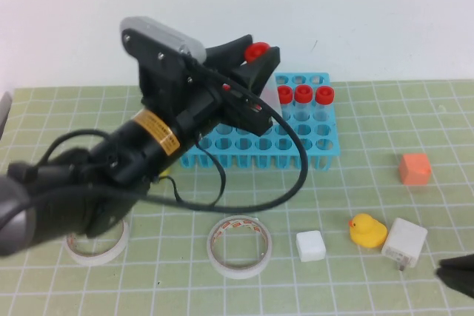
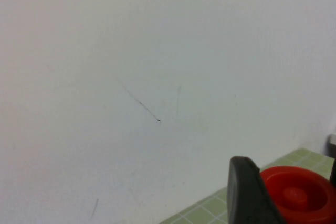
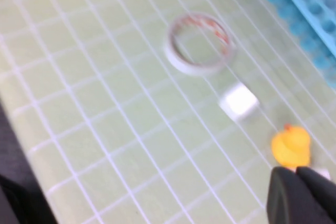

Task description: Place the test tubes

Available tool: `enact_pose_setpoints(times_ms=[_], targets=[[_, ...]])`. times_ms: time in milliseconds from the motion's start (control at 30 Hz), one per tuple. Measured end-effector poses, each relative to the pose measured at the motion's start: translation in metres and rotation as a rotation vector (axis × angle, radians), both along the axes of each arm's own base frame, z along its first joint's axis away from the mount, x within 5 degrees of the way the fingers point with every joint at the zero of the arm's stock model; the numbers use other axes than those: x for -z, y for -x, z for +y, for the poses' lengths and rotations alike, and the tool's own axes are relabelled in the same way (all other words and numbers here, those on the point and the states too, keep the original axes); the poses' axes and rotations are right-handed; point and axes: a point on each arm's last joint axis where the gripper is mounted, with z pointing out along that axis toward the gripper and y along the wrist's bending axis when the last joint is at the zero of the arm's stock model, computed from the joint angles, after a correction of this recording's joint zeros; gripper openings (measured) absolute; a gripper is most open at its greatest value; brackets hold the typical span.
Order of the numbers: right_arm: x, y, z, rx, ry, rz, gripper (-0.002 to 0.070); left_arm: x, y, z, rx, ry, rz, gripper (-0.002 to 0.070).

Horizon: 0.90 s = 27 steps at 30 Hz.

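The red-capped test tube (image 1: pixel 257 51) is up in the air over the blue rack (image 1: pixel 259 146), gripped by the left hand (image 1: pixel 252 56). Three more capped tubes (image 1: pixel 304 95) stand in the rack toward its right end. The right hand (image 1: pixel 459 275) is closed tight, down at the desk's (image 1: pixel 355 183) near-right corner, next to the white charger (image 1: pixel 404 242).

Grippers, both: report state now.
Left gripper: above the blue plastic tube rack, shut on a red-capped clear test tube.
Right gripper: low at the near right, shut, empty.
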Motion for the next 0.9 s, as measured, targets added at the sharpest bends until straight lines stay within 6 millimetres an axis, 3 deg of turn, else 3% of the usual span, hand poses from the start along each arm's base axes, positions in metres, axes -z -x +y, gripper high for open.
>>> enact_pose_setpoints(times_ms=[400,667,900], targets=[[0.039,0.023,-0.044,0.165,-0.067,0.03,0.0006,0.022,-0.051,-0.02,0.11,-0.097,-0.102,0.0269],[0.053,0.034,-0.067,0.27,-0.162,0.012,0.0006,0.039,-0.075,-0.031,0.154,-0.159,-0.131,0.0269],[0.066,0.038,-0.076,0.315,-0.155,0.039,0.0006,0.039,-0.095,-0.018,0.139,-0.169,-0.111,0.0269]])
